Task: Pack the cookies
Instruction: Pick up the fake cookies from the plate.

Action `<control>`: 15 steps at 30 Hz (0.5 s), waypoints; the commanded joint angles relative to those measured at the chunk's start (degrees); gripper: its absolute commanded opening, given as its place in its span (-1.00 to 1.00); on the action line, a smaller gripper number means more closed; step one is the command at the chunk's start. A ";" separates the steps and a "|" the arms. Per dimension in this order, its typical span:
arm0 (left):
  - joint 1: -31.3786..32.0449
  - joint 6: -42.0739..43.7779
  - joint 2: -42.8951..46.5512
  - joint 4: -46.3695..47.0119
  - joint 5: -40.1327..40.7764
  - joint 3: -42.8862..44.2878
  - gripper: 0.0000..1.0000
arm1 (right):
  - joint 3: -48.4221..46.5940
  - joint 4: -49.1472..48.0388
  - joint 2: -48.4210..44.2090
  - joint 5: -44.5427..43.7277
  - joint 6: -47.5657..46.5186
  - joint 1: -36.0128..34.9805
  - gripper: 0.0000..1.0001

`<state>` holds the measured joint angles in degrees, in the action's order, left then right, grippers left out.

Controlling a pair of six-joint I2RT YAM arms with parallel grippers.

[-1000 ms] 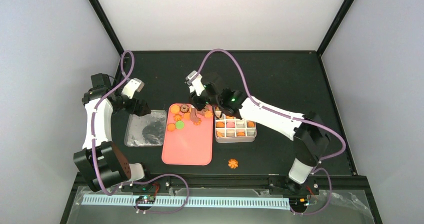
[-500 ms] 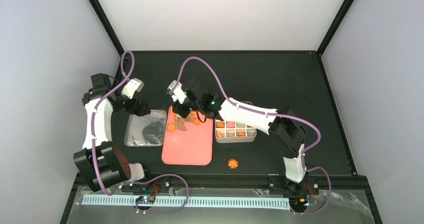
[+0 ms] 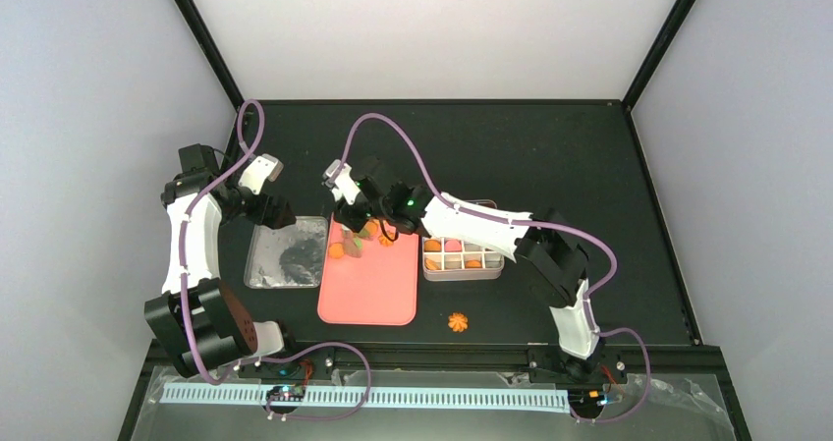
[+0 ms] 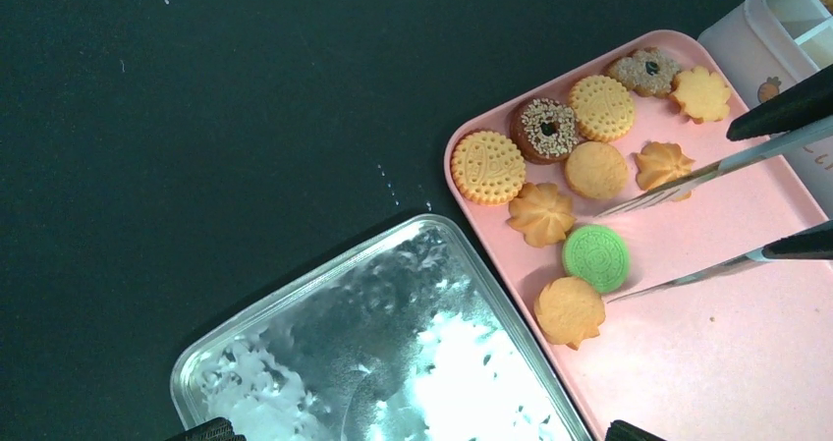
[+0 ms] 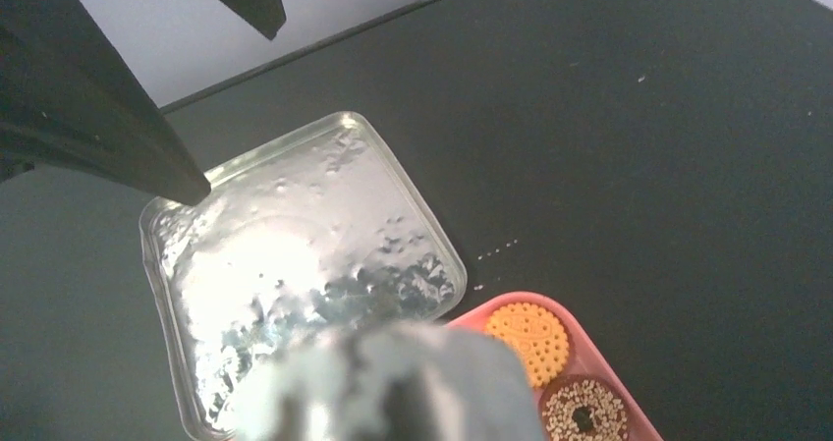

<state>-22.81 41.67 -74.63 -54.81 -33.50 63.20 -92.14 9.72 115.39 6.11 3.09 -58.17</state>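
Note:
Several cookies (image 4: 575,137) lie at one end of the pink tray (image 4: 747,343), mostly golden rounds and flower shapes, one sprinkled brown ring (image 4: 543,129) and one green cookie (image 4: 595,256). My right gripper (image 3: 356,227) is shut on metal tweezers (image 4: 688,174). Their two tips stand apart on either side of the green cookie, not touching it. More cookies (image 3: 447,246) fill cells of the white gridded tin (image 3: 462,275). My left gripper (image 4: 417,431) hangs open over a clear lid (image 4: 393,343), holding nothing.
One flower cookie (image 3: 457,321) lies loose on the black table in front of the tin. The clear lid (image 3: 287,252) sits right against the tray's left edge. In the right wrist view a blurred grey shape blocks the lower middle.
My right arm has swung left from beside the tin across the tray, bringing the tweezers to the green cookie. The left arm has not moved.

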 commanded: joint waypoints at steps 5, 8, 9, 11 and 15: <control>-0.31 0.78 -0.16 -0.13 0.02 -0.01 0.98 | 0.17 -6.89 0.32 -1.06 0.13 -0.45 -0.22; -0.31 0.78 -0.21 -0.04 0.17 0.04 0.97 | -0.46 -6.61 0.98 -0.66 0.18 -0.53 -0.23; -0.31 0.76 -0.17 -0.02 0.18 0.08 0.97 | -0.30 -6.56 1.08 -0.66 0.16 -0.61 -0.24; -0.37 0.86 -0.16 0.03 0.33 0.08 0.98 | 0.28 -6.56 1.21 -0.59 0.20 -0.69 -0.26; -0.34 0.87 -0.25 -0.02 0.30 0.08 0.98 | 2.62 -6.91 0.49 -0.57 0.38 -0.69 -0.27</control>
<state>-22.81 41.67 -74.65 -54.78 -33.32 63.20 -91.72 5.17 115.44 5.98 3.16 -58.43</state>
